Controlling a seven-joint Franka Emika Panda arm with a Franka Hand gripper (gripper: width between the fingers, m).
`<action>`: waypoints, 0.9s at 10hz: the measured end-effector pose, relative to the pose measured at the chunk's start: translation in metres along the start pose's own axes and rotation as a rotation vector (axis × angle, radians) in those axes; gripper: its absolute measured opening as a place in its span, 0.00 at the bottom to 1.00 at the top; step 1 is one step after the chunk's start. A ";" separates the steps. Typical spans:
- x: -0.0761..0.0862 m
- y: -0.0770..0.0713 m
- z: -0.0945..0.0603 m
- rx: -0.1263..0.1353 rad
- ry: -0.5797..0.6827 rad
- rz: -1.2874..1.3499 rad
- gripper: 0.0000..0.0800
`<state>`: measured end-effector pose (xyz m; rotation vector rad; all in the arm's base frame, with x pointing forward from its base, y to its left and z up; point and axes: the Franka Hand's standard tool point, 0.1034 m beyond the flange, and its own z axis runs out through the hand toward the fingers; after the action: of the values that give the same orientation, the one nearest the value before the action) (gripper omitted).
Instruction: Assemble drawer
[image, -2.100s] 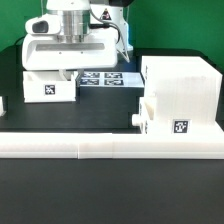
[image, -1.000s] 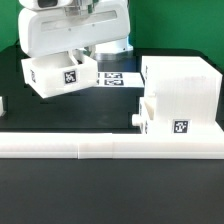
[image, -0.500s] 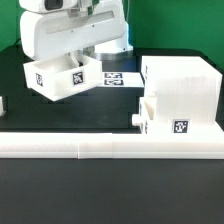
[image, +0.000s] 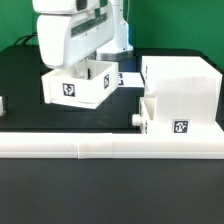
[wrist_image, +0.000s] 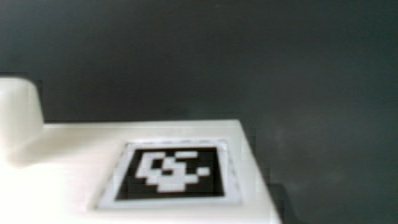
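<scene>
Exterior view: jaws (image: 88, 62) hold a tray (image: 78, 86) level, tag facing forward.

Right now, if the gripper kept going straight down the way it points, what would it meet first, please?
The gripper already holds a tray of the drawer, so that tray would likely meet the black table first; depth is unclear.

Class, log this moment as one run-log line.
gripper: shut on small white plastic open-top tray | tray: lifted, level | tall white boxy housing: on table
</scene>
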<state>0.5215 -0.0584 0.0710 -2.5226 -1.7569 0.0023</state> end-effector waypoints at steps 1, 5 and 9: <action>-0.002 0.000 0.001 0.000 -0.005 -0.060 0.05; 0.006 0.008 0.008 -0.042 -0.037 -0.219 0.05; 0.008 0.011 0.013 -0.080 -0.042 -0.248 0.05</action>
<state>0.5337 -0.0541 0.0581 -2.3537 -2.1145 -0.0282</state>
